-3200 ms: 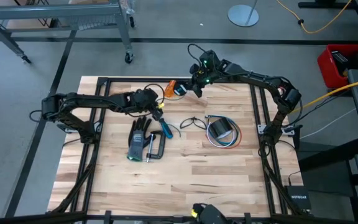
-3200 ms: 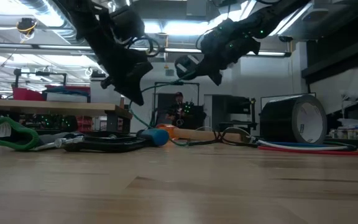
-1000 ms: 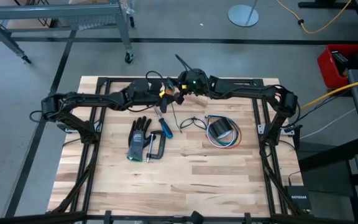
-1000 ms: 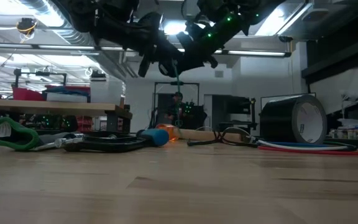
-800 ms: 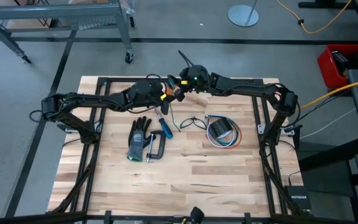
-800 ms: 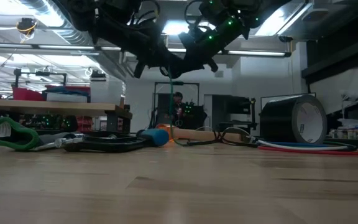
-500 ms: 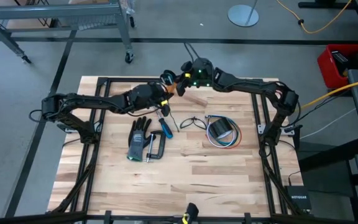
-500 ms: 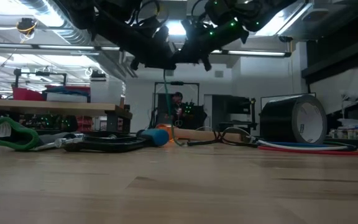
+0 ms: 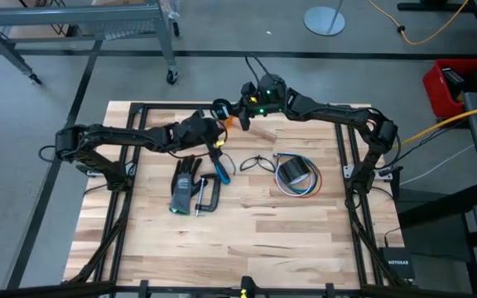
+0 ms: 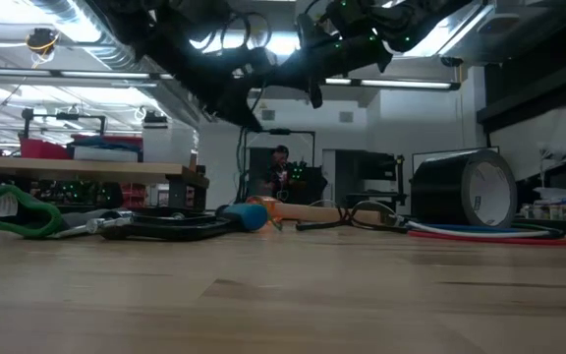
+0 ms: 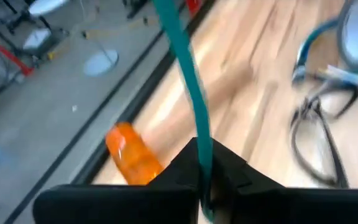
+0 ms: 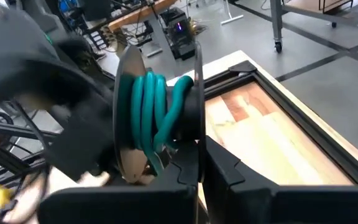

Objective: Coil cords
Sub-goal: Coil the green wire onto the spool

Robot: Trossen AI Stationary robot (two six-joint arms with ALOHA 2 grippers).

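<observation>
The teal-green cord (image 12: 151,112) is wound in several turns on a small reel (image 12: 126,134) with a silver disc and a dark disc. My right gripper (image 9: 240,111) is shut on the reel, high over the table's far middle. My left gripper (image 9: 211,132) is just left of it, shut on the cord's free run (image 11: 188,81). A pair of black-framed glasses (image 9: 256,162) lies on the table. The red, white and blue wires (image 9: 305,190) lie round a black tape roll (image 9: 295,171). My left gripper pinches the teal cord's free run (image 11: 202,163) between its two shut fingers. The cord leaves the fingertips in a straight line toward the reel, clear of the table. My right gripper holds the reel by its dark disc (image 12: 196,134); its own fingers (image 12: 188,177) hide the exact hold. The reel is lifted clear, its axis about level.
An orange-headed mallet (image 11: 132,154) lies near the far edge under the grippers. A black glove (image 9: 184,184), a clamp (image 9: 209,195) and a blue-handled screwdriver (image 9: 220,170) lie left of centre. Bare wood lies toward the near edge (image 9: 247,248).
My left gripper has risen a little, still shut on the teal cord. The length of cord that hung from the grippers down to the table still shows in the low view. My right gripper has shifted slightly toward the right and far edges.
</observation>
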